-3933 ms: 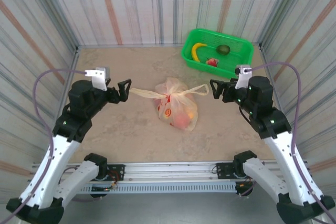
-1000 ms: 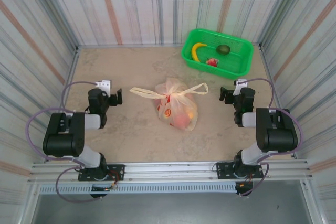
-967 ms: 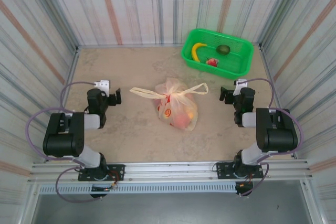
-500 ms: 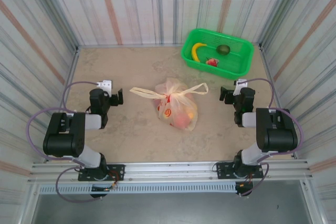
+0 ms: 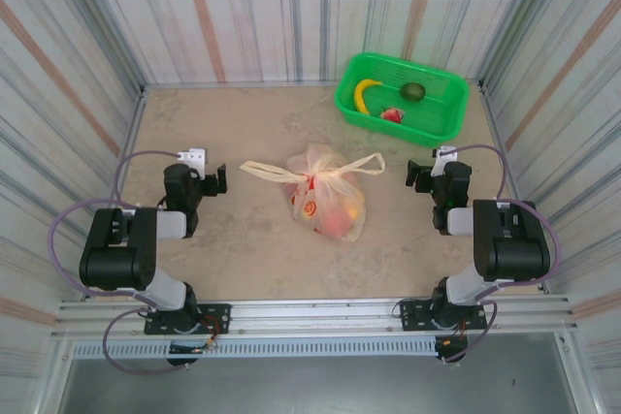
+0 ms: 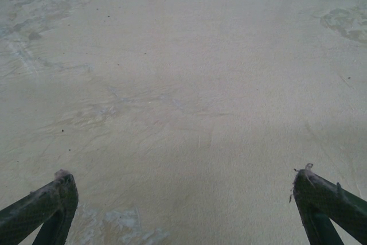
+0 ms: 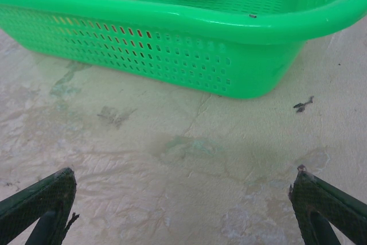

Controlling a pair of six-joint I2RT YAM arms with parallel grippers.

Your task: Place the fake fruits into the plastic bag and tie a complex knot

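Arms drawn back from plastic bag (image 5: 325, 196), left hand (image 5: 219, 179) and right hand (image 5: 412, 174) apart, empty

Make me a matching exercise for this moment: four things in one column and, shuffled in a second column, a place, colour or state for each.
1. plastic bag
2. banana
3. avocado
4. left end effector

A. open, above bare table
B. dark green, in the basket
C. tied at the top, lying mid-table
D. yellow, in the basket

Pairs: 1-C, 2-D, 3-B, 4-A
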